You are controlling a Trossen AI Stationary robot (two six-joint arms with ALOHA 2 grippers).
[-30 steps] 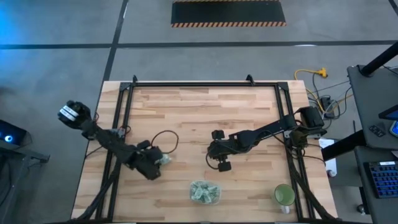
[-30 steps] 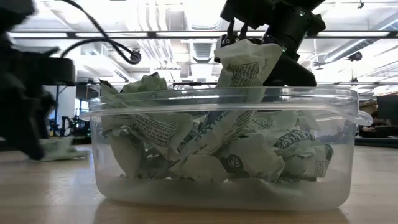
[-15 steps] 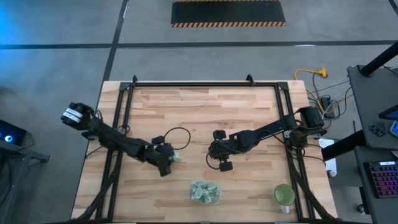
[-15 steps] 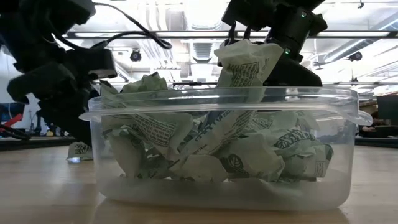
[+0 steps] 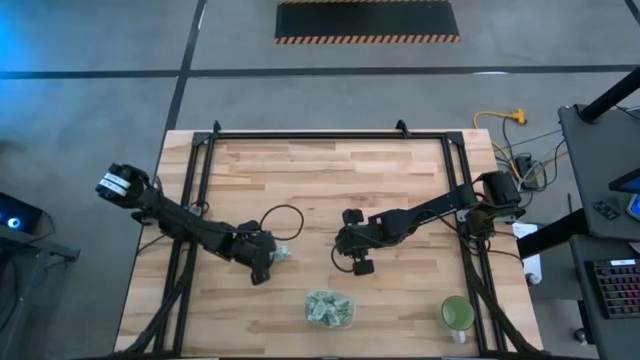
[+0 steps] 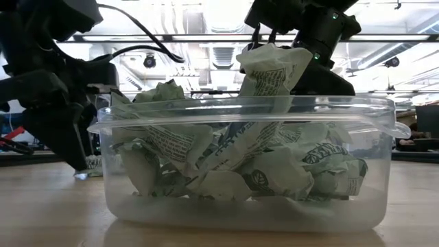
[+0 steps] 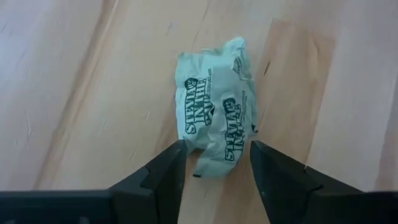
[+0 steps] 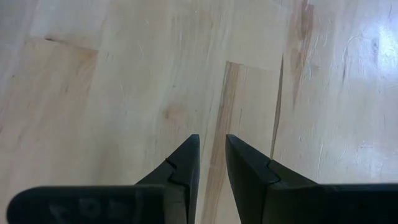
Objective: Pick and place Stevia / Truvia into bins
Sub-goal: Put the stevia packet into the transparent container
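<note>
Sachets are lying thus: one loose sachet [image 7: 215, 132] between the spread left gripper [image 7: 215, 163] fingers, many filling one tub [image 5: 330, 309]. Right gripper [image 8: 211, 163] is hovering mid-table, fingers slightly parted, holding nothing, open board surrounding it.

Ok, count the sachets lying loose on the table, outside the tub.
1: a Stevia sachet flat on the wood, its near end between the open fingers of the left gripper. The rest fill the clear tub; others may be hidden.

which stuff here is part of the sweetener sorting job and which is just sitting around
Part of the job:
- loose Stevia sachet on the table, between the left pincer's open fingers
- clear tub piled with sachets

Just lying about:
- green cup near the table's front right corner
- right pincer, waiting over bare wood, holding nothing
</note>
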